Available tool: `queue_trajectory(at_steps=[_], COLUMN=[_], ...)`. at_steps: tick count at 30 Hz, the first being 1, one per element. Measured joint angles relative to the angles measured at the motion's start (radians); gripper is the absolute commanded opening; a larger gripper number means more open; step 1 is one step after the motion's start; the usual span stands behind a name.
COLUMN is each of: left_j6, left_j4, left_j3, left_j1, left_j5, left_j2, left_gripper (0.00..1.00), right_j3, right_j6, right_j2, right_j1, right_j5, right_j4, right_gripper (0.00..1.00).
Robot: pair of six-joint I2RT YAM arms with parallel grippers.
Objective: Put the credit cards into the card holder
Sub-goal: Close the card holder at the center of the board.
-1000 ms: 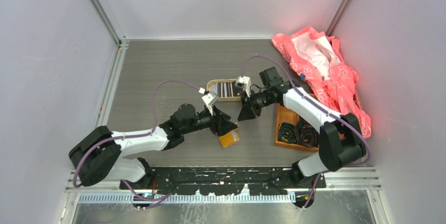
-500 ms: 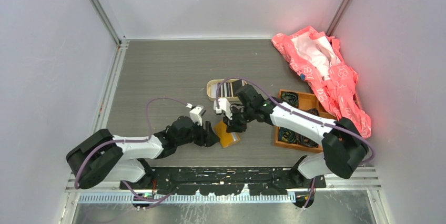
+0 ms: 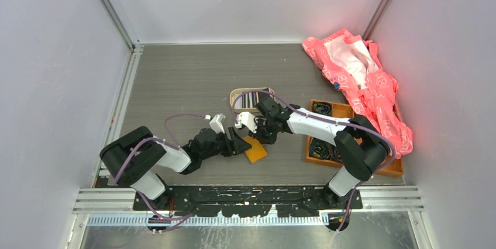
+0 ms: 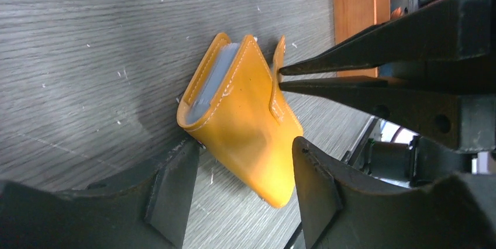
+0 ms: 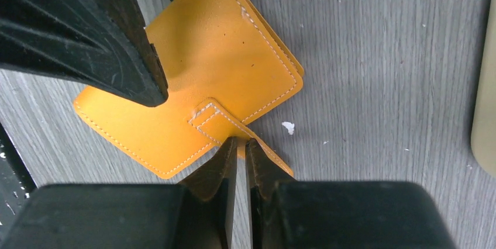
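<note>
Since a second ago the right arm has come down low, so that its hand (image 5: 237,144) now meets the left hand (image 4: 244,142) over the card holder (image 4: 234,109); the left arm has folded back towards its base, while its hand has stayed at the holder. Seen from above, the small orange card holder lies on the grey surface (image 3: 187,79), just in front of the left hand and just below the tips of the right one. The left wrist view shows it folded and tipped up on one edge between the left hand's two fingers. These stand apart on either side of it and do not press its edges yet, so that hand is still open around the holder, not gripping it. The right hand is almost closed. Its thin fingertips come together on the short strap (image 5: 213,117) that hangs loose from the holder's front, and they appear to pinch it. A pale blue layer shows in the holder's open edge, though whether that is lining or a card cannot be told. No card is in either hand. Behind the right hand, an oval tin holds something striped in black and white, partly hidden by the arm, which may be the cards. As a judgement, the task is at an early step. The holder is about to be opened, and the cards are yet to be fetched and put in.
</note>
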Motion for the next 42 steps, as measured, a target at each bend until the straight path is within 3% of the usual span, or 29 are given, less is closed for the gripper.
queue_trajectory(at_steps=[12, 17, 22, 26, 29, 34, 42], left_j6=[-0.159, -0.169, -0.174, -0.166, -0.138, 0.023, 0.658], left_j4=[0.142, 0.164, 0.175, 0.169, 0.155, -0.010, -0.523], left_j3=[0.013, 0.057, 0.072, 0.087, 0.095, 0.105, 0.239], left_j1=[0.001, 0.000, 0.000, 0.000, -0.001, -0.013, -0.208], left_j5=[-0.008, -0.006, 0.001, 0.014, 0.029, 0.042, -0.198], left_j2=[0.116, 0.182, 0.218, 0.220, 0.215, 0.076, -0.373], left_gripper=[0.56, 0.35, 0.26, 0.04, 0.00, 0.00, 0.00], right_j3=[0.067, 0.071, 0.076, 0.083, 0.091, 0.122, 0.116], right_j6=[0.044, 0.064, 0.082, 0.101, 0.121, 0.147, 0.211], right_j2=[0.071, 0.071, 0.073, 0.075, 0.075, 0.059, -0.187], right_j1=[-0.042, -0.060, -0.072, -0.087, -0.109, -0.190, -0.426], right_j5=[-0.027, -0.055, -0.082, -0.109, -0.143, -0.227, -0.384], right_j4=[-0.082, -0.107, -0.134, -0.139, -0.140, -0.157, -0.126], right_gripper=[0.16, 0.16, 0.16, 0.17, 0.20, 0.25, 0.27])
